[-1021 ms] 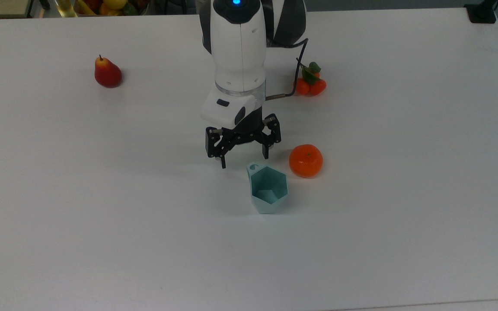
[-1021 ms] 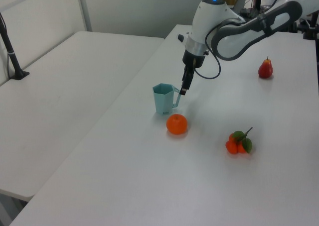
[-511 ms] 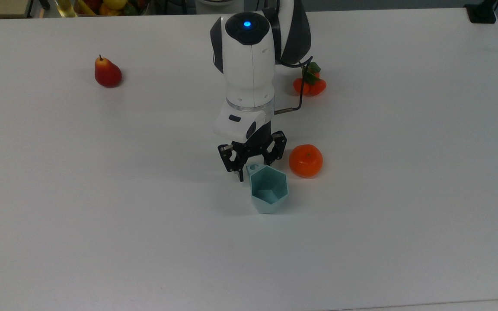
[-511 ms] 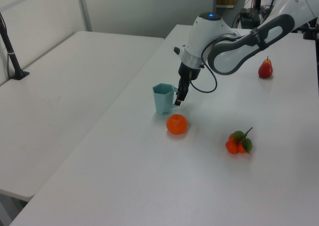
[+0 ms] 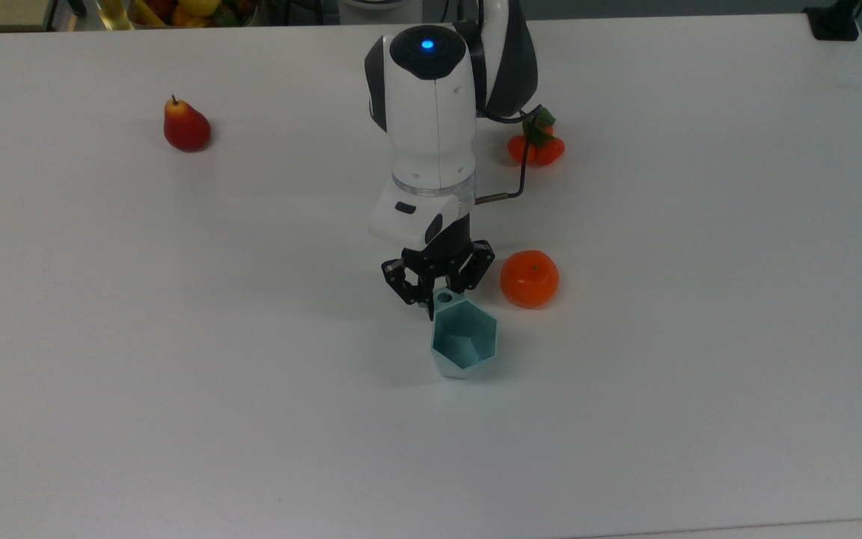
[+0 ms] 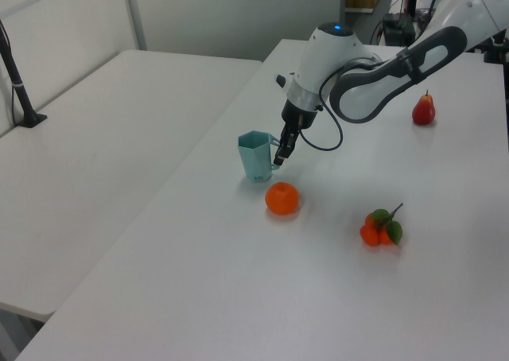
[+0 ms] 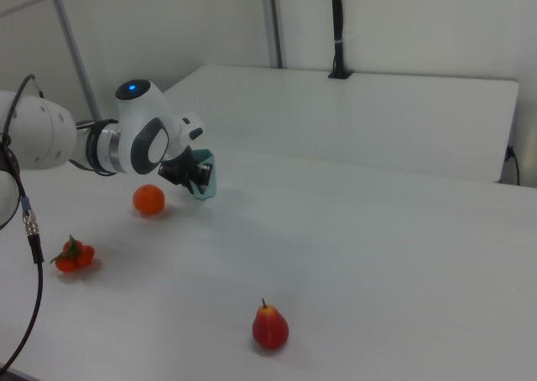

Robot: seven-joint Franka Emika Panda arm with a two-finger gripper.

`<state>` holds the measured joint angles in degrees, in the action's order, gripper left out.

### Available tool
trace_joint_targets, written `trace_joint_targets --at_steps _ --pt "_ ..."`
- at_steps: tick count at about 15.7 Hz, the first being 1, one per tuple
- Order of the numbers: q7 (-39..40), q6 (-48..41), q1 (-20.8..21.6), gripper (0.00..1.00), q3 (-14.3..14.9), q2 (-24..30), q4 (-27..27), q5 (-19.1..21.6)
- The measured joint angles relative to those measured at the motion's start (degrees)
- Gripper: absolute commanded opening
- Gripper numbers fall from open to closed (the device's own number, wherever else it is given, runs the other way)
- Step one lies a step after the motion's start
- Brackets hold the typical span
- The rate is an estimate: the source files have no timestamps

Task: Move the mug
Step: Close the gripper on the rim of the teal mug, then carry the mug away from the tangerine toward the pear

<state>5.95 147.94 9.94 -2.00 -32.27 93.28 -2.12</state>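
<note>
Jaws are clamped on the little tab handle of the mug [image 5: 464,343], which sits just in front of them, tilted, still on the worktop [image 5: 176,374]. Handle grip makes sense, the orange [image 5: 529,278] crowds one side.

Bright even overhead light, soft faint shadows on white table [image 5: 176,374], mild grain, slight softness

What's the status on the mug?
Pincer shut on the mug's tab handle. Mug tipped, still on the table. Orange just beside it on the top view's right, not touching.
</note>
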Motion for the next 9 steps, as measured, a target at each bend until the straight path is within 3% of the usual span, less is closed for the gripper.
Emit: trace_joint_targets --at_steps 6,9 --pt "-5.4 -1.0 -0.3 0.03 0.2 3.4 0.2 0.0" --pt "-7.2 -9.5 -1.4 0.03 0.6 8.7 2.3 0.0"
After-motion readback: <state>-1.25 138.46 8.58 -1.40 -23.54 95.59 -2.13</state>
